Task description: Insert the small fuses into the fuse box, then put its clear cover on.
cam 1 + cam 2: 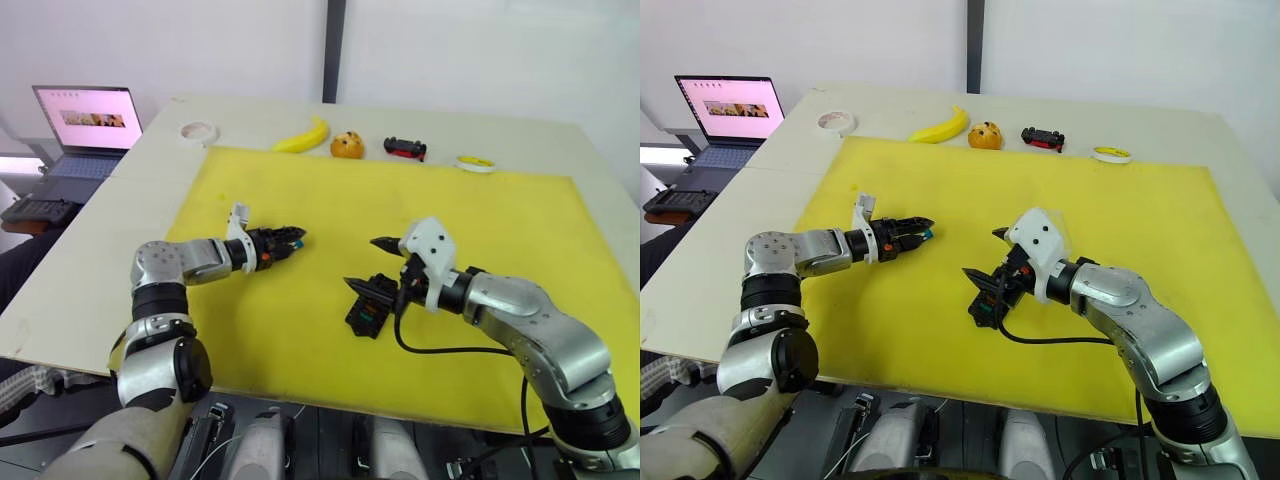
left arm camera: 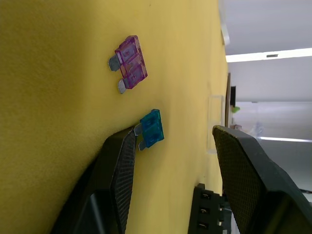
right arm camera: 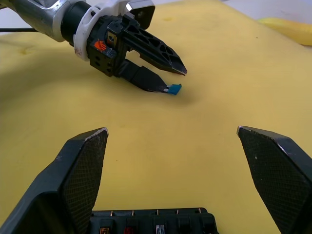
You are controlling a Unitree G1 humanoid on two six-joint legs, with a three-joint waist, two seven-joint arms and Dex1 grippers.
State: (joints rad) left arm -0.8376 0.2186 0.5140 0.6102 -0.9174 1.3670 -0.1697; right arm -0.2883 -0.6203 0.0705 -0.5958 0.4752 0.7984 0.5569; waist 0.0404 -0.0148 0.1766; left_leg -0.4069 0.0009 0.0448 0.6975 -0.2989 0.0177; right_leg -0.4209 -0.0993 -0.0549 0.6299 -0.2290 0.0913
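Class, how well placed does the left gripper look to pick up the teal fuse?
Probably well: the left gripper is open, one finger tip touching the teal fuse, with nothing on the yellow mat blocking it.

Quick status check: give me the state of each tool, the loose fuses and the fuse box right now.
Left tool: open, one finger touching the teal fuse.
Right tool: open, over the fuse box.
Teal fuse: flat on the mat, not gripped.
Purple fuse: loose on the mat.
Fuse box: uncovered, some slots filled.
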